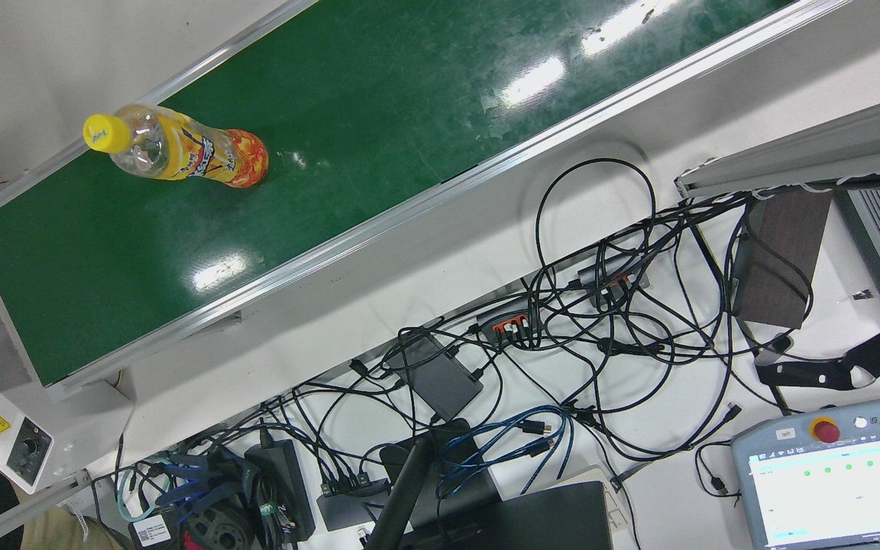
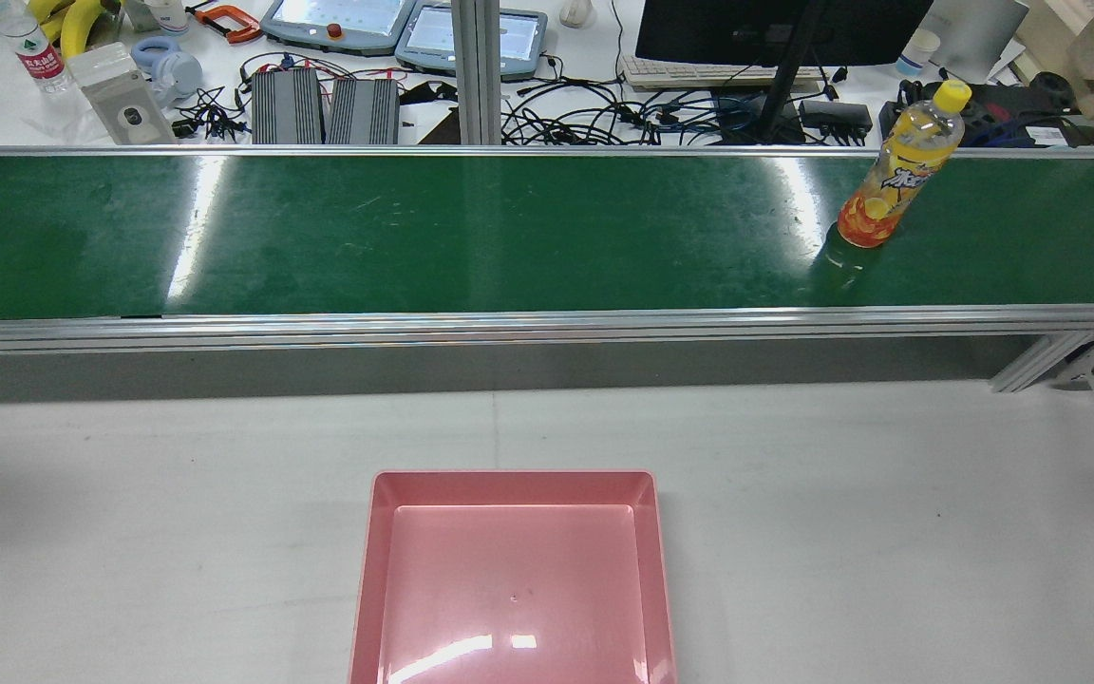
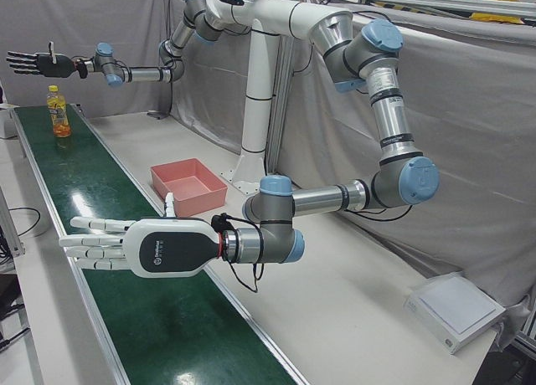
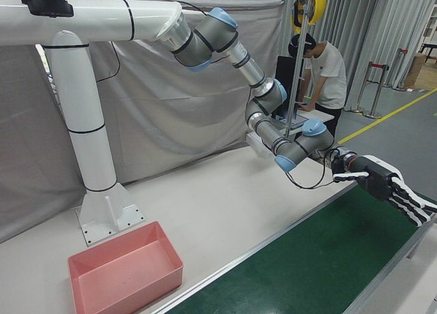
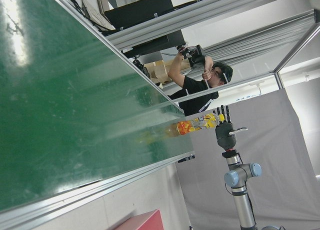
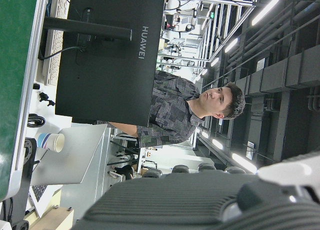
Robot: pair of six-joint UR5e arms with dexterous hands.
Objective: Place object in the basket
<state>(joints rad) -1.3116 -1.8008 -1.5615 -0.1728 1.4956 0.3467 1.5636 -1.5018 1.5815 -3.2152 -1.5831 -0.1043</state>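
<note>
Bottle (image 2: 900,170) upright on belt (image 2: 414,228) — both hands (image 3: 126,244) (image 3: 33,64) splayed, empty, well clear.

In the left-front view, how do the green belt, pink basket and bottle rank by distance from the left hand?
1. Green belt, directly beneath the left hand.
2. Pink basket, beside the belt.
3. Bottle, far belt end.

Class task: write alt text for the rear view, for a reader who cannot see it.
An upright clear plastic drink bottle with a yellow cap and orange label stands at the right end of a green conveyor belt. Nearer the camera, an empty pink rectangular plastic basket sits on the white table.
</note>
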